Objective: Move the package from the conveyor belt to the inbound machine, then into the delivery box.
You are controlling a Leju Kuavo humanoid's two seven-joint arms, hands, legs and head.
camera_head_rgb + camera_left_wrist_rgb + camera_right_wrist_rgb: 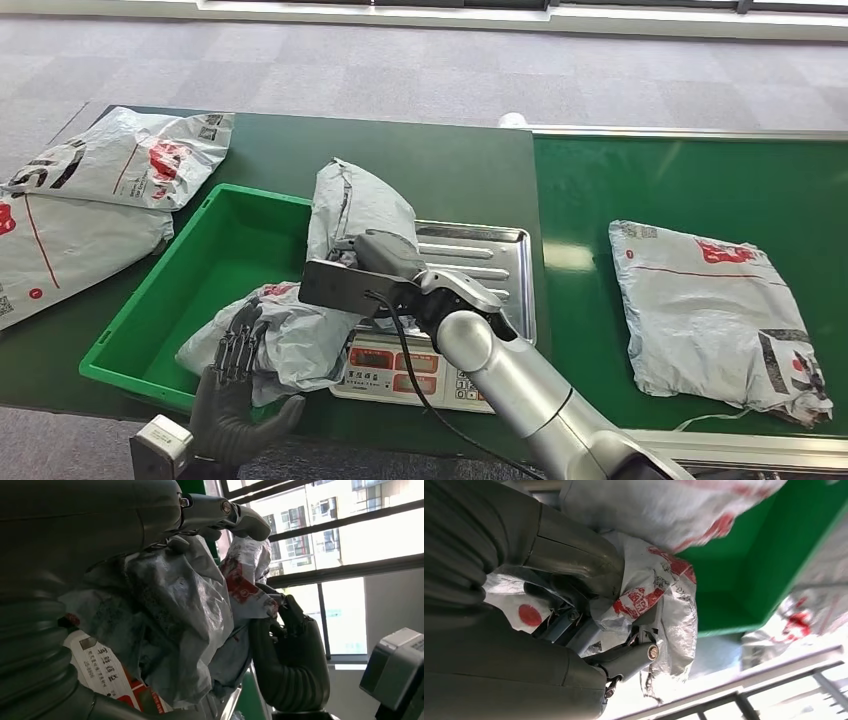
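Head view: both hands (375,275) touch package (350,215) over bin (215,265)

Head view looks down from above onto the green tray (130,325) and package (350,215); both wrist views sit close, turned, sharing that package (180,610) (654,587).
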